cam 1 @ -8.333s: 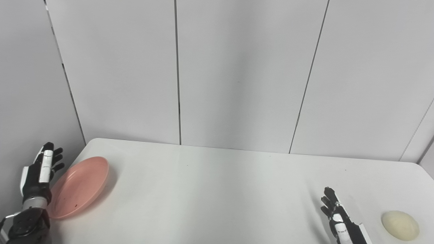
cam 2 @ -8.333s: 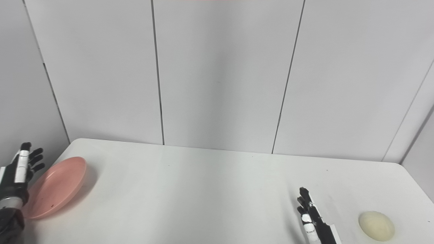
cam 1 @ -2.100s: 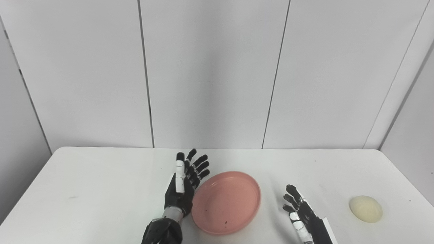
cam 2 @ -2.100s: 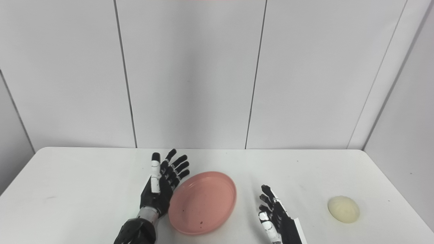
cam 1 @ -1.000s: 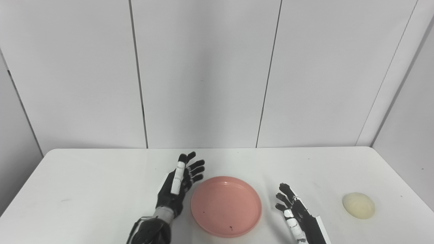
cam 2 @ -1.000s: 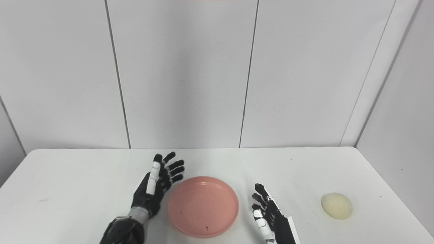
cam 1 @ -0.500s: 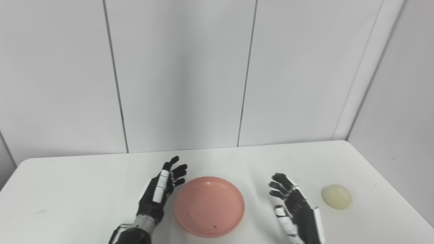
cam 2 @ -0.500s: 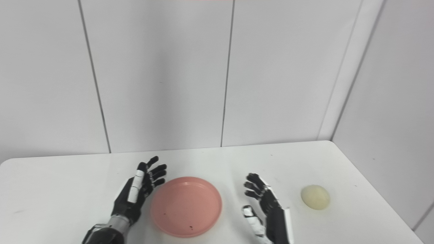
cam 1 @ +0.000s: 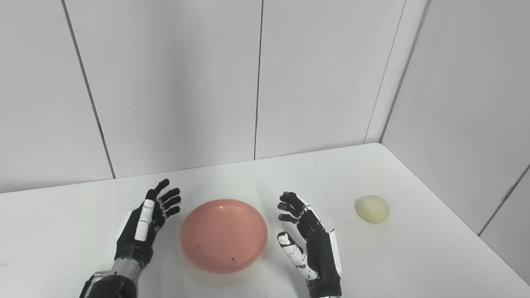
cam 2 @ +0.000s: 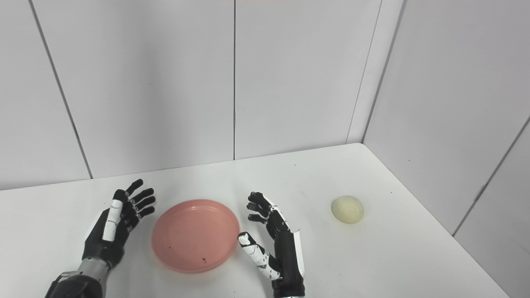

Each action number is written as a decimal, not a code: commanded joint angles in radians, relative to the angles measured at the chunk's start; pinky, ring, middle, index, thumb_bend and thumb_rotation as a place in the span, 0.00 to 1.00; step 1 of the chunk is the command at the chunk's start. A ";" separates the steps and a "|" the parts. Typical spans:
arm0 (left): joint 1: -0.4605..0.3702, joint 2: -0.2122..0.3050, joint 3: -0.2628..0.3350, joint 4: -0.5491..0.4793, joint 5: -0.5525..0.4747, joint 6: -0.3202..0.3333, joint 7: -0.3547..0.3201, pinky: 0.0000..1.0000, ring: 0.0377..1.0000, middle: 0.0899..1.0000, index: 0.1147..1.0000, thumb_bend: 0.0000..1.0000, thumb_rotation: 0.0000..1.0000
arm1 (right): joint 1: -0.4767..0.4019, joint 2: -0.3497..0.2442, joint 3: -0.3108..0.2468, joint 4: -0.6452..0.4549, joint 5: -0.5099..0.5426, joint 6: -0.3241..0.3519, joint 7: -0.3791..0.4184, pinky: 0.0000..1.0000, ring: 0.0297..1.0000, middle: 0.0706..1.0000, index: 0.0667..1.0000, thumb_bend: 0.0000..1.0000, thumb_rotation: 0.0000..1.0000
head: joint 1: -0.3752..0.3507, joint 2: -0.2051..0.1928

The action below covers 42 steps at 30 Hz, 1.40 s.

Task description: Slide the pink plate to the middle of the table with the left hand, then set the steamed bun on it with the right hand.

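The pink plate [cam 1: 224, 234] lies flat on the white table [cam 1: 62, 231], between my two hands. My left hand [cam 1: 143, 227] is open and empty just left of the plate, a small gap from its rim. My right hand [cam 1: 308, 240] is open and empty just right of the plate, fingers spread and thumb out. The pale steamed bun [cam 1: 372, 209] sits on the table to the right of the right hand, near the right edge. The same scene shows in the right eye view: plate [cam 2: 195, 235], bun [cam 2: 347, 210].
White wall panels close the table's far side and right side. The table's right edge [cam 1: 455, 231] runs diagonally close behind the bun. A few small dark specks lie in the plate.
The camera has turned right, shifting the whole picture left. My left hand has drawn a little away from the plate's rim. My right hand has risen and spread its fingers and thumb.
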 commanded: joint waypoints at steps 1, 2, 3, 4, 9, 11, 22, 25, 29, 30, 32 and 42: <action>0.013 0.009 0.005 -0.022 -0.016 0.039 -0.011 0.84 0.85 0.82 0.88 0.83 0.90 | 0.021 0.007 -0.002 0.010 -0.015 -0.011 -0.015 0.67 0.73 0.75 0.75 0.66 0.70 | -0.005 0.000; 0.016 0.010 0.005 -0.032 -0.017 0.044 -0.012 0.84 0.85 0.82 0.88 0.83 0.91 | 0.021 0.009 -0.002 0.005 -0.022 -0.013 -0.020 0.67 0.72 0.75 0.74 0.66 0.69 | -0.011 0.001; 0.018 0.010 0.005 -0.038 -0.019 0.048 -0.013 0.84 0.85 0.82 0.88 0.83 0.91 | 0.020 0.009 -0.001 0.002 -0.027 -0.014 -0.023 0.67 0.72 0.74 0.74 0.65 0.68 | -0.011 0.001; 0.020 0.011 0.004 -0.043 -0.021 0.051 -0.013 0.85 0.85 0.82 0.88 0.83 0.91 | 0.020 0.009 0.000 0.000 -0.030 -0.014 -0.026 0.67 0.72 0.74 0.74 0.65 0.67 | -0.011 0.001; 0.026 0.016 0.007 -0.065 -0.030 0.060 -0.019 0.86 0.86 0.82 0.88 0.85 0.92 | 0.016 -0.021 0.000 -0.048 -0.132 -0.016 -0.042 0.69 0.76 0.77 0.76 0.71 0.77 | -0.006 0.001; 0.030 0.012 0.007 -0.077 -0.031 0.072 -0.019 0.86 0.86 0.82 0.88 0.85 0.91 | 0.013 -0.038 -0.010 -0.074 -0.202 0.001 -0.049 0.69 0.77 0.80 0.78 0.73 0.83 | -0.009 -0.002; 0.056 0.006 -0.001 -0.139 -0.026 0.120 -0.017 0.85 0.85 0.83 0.88 0.85 0.91 | 0.010 -0.124 -0.054 -0.330 -0.433 0.232 0.007 0.81 0.87 0.90 0.91 0.80 0.85 | -0.007 -0.009; 0.056 0.004 0.000 -0.137 -0.025 0.124 -0.015 0.85 0.85 0.82 0.87 0.86 0.91 | -0.017 -0.148 -0.083 -0.438 -0.475 0.311 0.046 0.80 0.88 0.91 0.94 0.76 0.83 | -0.012 -0.010; 0.065 -0.006 -0.007 -0.156 -0.023 0.127 -0.015 0.84 0.85 0.82 0.87 0.84 0.91 | -0.050 -0.206 -0.139 -0.504 -0.475 0.414 0.105 0.78 0.88 0.92 0.94 0.77 0.85 | -0.011 -0.017; 0.066 -0.008 -0.007 -0.159 -0.024 0.128 -0.015 0.84 0.85 0.82 0.87 0.84 0.92 | -0.055 -0.215 -0.147 -0.515 -0.479 0.439 0.119 0.78 0.86 0.91 0.94 0.80 0.87 | -0.010 -0.018; 0.068 -0.011 -0.007 -0.164 -0.026 0.132 -0.014 0.83 0.85 0.82 0.87 0.84 0.91 | -0.065 -0.233 -0.158 -0.533 -0.484 0.480 0.145 0.76 0.84 0.90 0.93 0.82 0.89 | -0.008 -0.020; 0.083 -0.018 -0.013 -0.193 -0.047 0.164 -0.032 0.85 0.87 0.84 0.89 0.83 0.93 | -0.137 -0.377 -0.160 -0.603 -0.643 0.668 0.379 0.73 0.85 0.86 0.87 0.86 0.79 | -0.001 -0.023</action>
